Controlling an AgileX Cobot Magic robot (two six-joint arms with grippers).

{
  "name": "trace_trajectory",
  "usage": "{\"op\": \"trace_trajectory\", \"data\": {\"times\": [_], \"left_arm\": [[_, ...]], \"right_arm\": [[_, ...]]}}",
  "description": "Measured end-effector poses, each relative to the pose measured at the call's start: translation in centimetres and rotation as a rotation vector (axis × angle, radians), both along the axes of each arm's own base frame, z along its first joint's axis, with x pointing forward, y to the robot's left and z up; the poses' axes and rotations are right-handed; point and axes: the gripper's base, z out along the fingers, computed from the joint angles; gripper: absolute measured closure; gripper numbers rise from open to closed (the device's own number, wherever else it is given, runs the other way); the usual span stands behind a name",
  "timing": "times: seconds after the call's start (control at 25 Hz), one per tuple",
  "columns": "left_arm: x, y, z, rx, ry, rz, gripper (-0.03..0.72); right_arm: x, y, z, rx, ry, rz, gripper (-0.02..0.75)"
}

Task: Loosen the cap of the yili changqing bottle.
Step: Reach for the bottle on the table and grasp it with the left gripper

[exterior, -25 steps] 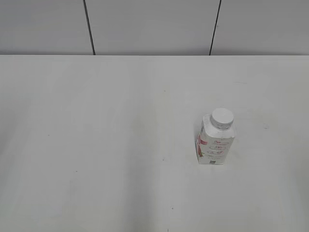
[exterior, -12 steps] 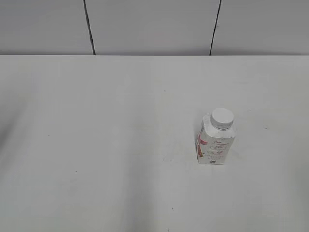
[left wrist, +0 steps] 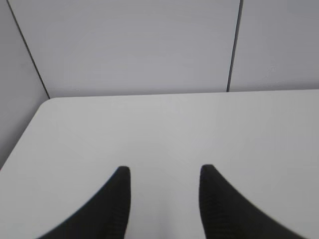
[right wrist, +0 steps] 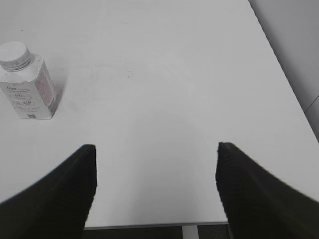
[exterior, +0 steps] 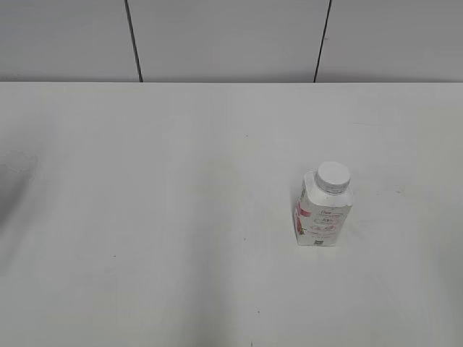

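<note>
Since a second ago nothing on the table (exterior: 181, 217) has shifted; only a faint shadow has crept in at the left edge in the exterior view. The table is plain white with a few small specks, and grey wall panels (exterior: 224, 40) split by dark seams rise behind it. The yili changqing bottle (exterior: 324, 213) stands upright right of centre, its red-pink label facing forward, the cap (exterior: 333, 176) seated on its neck. The left pincer (left wrist: 164, 172) hangs over bare table near the far corner, moderately open, holding nothing. The right pincer (right wrist: 155, 147) is spread wide and empty, with the bottle (right wrist: 29, 87) well apart from it, ahead and to its left.
</note>
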Motion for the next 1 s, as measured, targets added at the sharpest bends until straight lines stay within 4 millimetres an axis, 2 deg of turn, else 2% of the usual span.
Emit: {"op": "trace_trajectory", "data": {"times": [0.2, 0.44, 0.6, 0.8, 1.0], "left_arm": [[1.8, 0.0, -2.1, -0.001, 0.016, -0.001, 0.397], [4.0, -0.2, -4.5, 0.025, -0.059, -0.038, 0.398], [5.1, -1.1, -6.5, 0.059, -0.111, -0.155, 0.398], [5.8, -2.1, -9.3, -0.052, -0.114, -0.244, 0.404], [6.0, -3.5, -10.8, -0.061, -0.086, -0.422, 0.404]], "right_arm": [[0.0, 0.0, 0.0, 0.0, 0.0, 0.0, 0.153], [0.0, 0.0, 0.0, 0.0, 0.0, 0.0, 0.153], [0.0, 0.0, 0.0, 0.0, 0.0, 0.0, 0.153], [0.0, 0.0, 0.0, 0.0, 0.0, 0.0, 0.153], [0.0, 0.0, 0.0, 0.0, 0.0, 0.0, 0.153]]}}
